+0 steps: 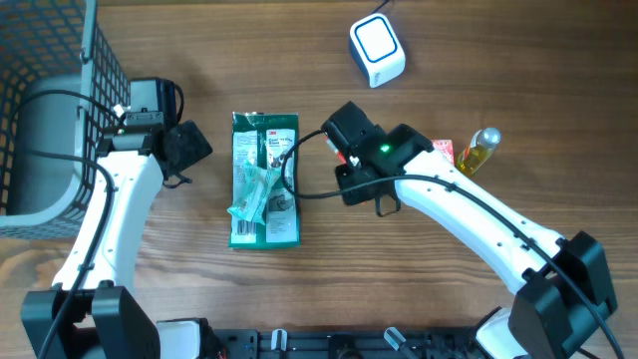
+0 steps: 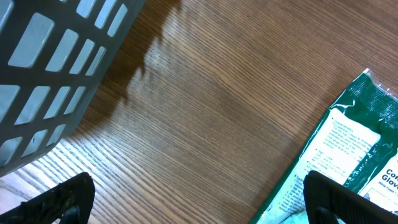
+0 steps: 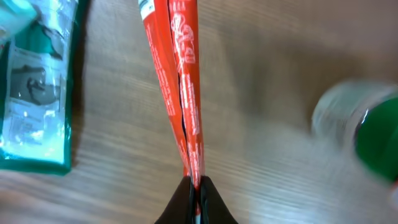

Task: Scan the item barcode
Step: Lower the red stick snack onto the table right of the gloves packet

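The green package [image 1: 264,179] bears a red "3M" logo and a partial word, "Glov".

The white left arm [image 1: 115,214] angles inward, its black two-finger left tool [image 1: 187,150] spread wide and empty, while the white right arm [image 1: 478,224] reaches inward, the right tool [image 3: 196,190] pinched tight on a thin red packet [image 3: 183,81].

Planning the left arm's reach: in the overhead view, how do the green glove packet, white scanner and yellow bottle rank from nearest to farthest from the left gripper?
From the left gripper:
1. Green glove packet, close on its right, mid-table.
2. White scanner, at the far edge, right of centre.
3. Yellow bottle, far right side.
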Robot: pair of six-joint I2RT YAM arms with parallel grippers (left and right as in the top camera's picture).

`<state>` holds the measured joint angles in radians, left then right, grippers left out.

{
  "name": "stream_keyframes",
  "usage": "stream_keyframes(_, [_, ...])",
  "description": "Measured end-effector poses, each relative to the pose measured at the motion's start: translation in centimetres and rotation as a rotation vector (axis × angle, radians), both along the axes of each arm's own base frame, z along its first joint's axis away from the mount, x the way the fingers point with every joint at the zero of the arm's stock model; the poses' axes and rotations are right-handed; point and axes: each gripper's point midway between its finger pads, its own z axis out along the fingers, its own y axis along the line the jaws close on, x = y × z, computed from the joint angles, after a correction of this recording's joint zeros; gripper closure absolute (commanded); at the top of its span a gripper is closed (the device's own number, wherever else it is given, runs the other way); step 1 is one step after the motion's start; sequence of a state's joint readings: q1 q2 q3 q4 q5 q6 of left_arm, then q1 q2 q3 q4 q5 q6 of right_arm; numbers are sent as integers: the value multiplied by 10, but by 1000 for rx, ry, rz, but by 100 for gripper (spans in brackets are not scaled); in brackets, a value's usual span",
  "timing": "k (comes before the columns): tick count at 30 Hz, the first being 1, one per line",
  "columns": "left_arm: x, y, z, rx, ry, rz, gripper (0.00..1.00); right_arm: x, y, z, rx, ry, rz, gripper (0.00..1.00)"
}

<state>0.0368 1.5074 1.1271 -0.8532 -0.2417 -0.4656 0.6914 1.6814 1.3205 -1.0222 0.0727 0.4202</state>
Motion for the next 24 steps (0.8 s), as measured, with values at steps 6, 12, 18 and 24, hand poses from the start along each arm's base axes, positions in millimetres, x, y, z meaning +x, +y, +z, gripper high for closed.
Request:
stream_keyframes(6, [0,0,0,0,0,0,0,-15,-5,-3,12,76,-152,96])
stream_keyframes(12, [0,0,0,0,0,0,0,-21,-9,-4,6,105,-215,96])
stream_keyframes(18, [0,0,0,0,0,0,0,-27,-24,-5,-55,111,-328,96])
stream_keyframes(24, [0,0,0,0,0,0,0,-23,-33,-4,-93,77,-375,46])
